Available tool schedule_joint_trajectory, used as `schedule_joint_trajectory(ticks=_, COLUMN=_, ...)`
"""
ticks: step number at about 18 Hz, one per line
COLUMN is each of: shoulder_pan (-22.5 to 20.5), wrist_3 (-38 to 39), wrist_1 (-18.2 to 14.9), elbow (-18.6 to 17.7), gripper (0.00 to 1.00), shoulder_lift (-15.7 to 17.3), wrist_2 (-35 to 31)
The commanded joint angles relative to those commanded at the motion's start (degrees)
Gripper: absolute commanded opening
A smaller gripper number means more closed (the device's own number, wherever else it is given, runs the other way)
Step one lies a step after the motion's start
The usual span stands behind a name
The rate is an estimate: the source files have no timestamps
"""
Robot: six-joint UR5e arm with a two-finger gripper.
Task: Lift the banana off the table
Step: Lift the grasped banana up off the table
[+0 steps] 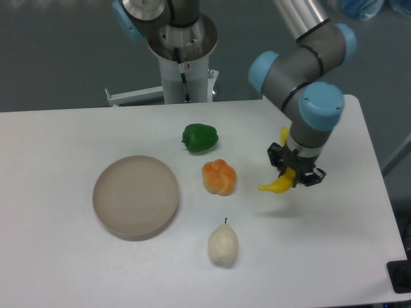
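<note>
My gripper [295,173] squeezing banana [277,185] near its middle, so both ends stick out, one up, one down-left. I think banana hangs well above table [334,256]; faint shadow under it. Orange pepper [219,177] well apart to side, so no bump. Pear [223,244], green pepper [200,137], plate [136,196] far off. I judge pick nearly done.

My white table [77,269] with four things resting on it

I see a round beige plate [136,196] lying flat toward the left, a green pepper [200,137] behind the middle, an orange pepper [219,177] just in front of it and apart from it, and a pale pear [223,244] nearer the front edge, stem up. None of them touch one another.
</note>
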State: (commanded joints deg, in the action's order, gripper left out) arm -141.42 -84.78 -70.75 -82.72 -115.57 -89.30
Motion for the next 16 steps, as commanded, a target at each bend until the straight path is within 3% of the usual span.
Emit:
schedule_joint_trajectory(ticks=3, shoulder_pan=-0.44, wrist_3=-2.93, wrist_1=0.09, elbow=3.25, gripper=0.12, shoulder_lift=-1.49, wrist_2=-0.09)
schedule_joint_trajectory(ticks=7, shoulder_pan=0.08, wrist_3=-9.48, wrist_1=0.52, elbow=7.56, gripper=0.13, shoulder_lift=-6.93, wrist_2=0.61)
schedule_joint_trajectory(ticks=16, shoulder_pan=0.09, wrist_3=-10.66, wrist_1=0.70, elbow=7.75, gripper=0.14, shoulder_lift=-7.12, wrist_2=0.62)
